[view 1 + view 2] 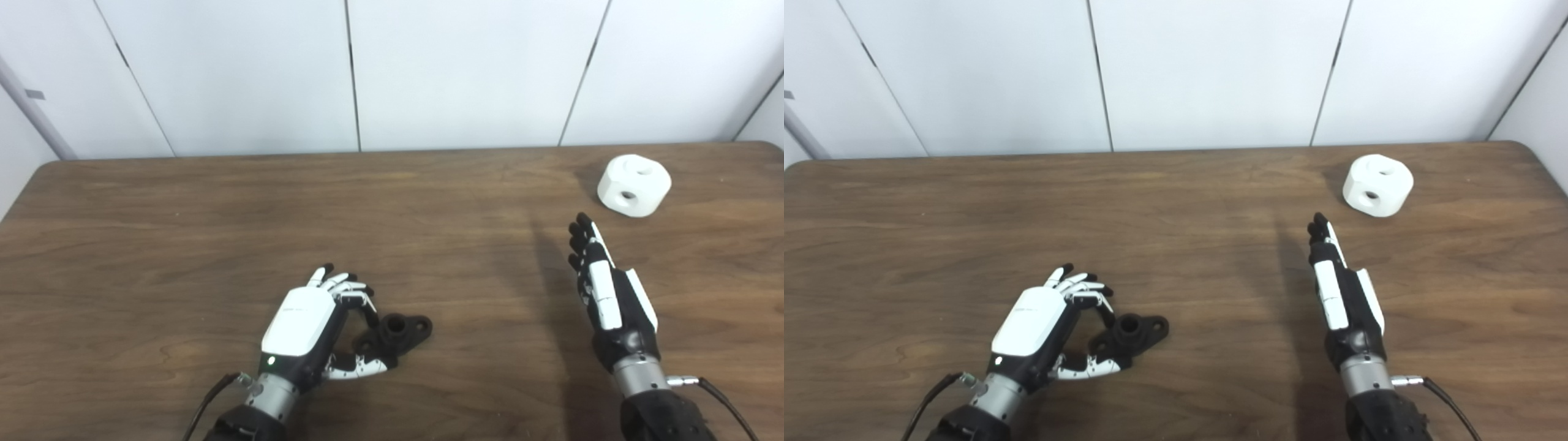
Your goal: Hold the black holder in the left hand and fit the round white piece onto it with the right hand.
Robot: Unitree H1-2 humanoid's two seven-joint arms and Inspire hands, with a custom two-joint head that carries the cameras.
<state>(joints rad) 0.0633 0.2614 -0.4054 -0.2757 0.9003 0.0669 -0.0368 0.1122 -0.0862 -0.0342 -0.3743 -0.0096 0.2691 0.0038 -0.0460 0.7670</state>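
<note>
Curled around the holder [395, 334] on the bench [184, 245], my left hand [312, 331] steadies it, while my right hand [606, 294], flat and empty, aims toward the white piece [634, 185].

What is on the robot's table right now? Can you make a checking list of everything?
Surface: brown wooden table, bare over most of its top.
Job's things: black holder lies near the front; round white piece sits far right, untouched.
Clutter: nothing seen.
Hands: left hand curls around the holder's end, which is still on the table; right hand is open, fingers straight, short of the white piece.
Cables: one at each wrist.
Surroundings: white wall panels behind the table.
</note>
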